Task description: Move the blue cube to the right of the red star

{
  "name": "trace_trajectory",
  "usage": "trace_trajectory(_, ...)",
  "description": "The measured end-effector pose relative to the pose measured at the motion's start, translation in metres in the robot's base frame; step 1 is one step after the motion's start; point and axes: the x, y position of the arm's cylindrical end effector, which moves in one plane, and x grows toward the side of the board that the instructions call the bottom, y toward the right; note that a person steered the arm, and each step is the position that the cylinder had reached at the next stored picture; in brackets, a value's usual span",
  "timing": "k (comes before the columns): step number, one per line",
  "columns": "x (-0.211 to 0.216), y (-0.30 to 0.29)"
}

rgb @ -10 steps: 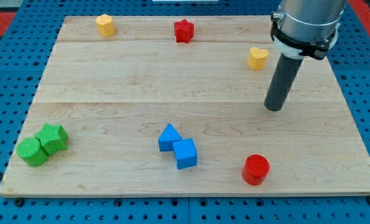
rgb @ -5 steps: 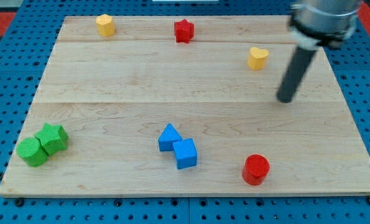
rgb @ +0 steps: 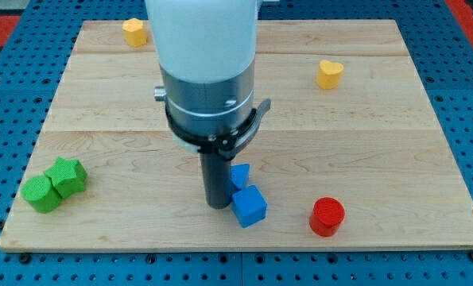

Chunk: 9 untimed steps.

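Honestly there was nothing to read anywhere in this shot. No text, labels, brand marks, numbers or signs showed up on the wooden table (rgb: pixel 395 119), on any of the coloured blocks, on the arm's housing, or on the blue pegboard around the edges.

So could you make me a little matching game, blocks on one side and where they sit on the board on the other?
Things:
1. blue cube
2. red cylinder
3. yellow heart
4. green star

Places:
A. near the view's bottom right
B. against a green cylinder, at the view's left
C. right beside my tip
D. toward the view's top right

Pairs: 1-C, 2-A, 3-D, 4-B
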Motion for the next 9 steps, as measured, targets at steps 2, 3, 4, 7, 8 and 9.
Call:
trace_trajectory(2, 0.025, 0.029)
trace_trajectory(3, -0.018, 0.070)
trace_trajectory(4, -0.037, 0.114)
trace_trajectory(7, -0.136, 0.158)
trace_trajectory(8, -0.157, 0.158)
trace_trajectory(9, -0.170, 0.156)
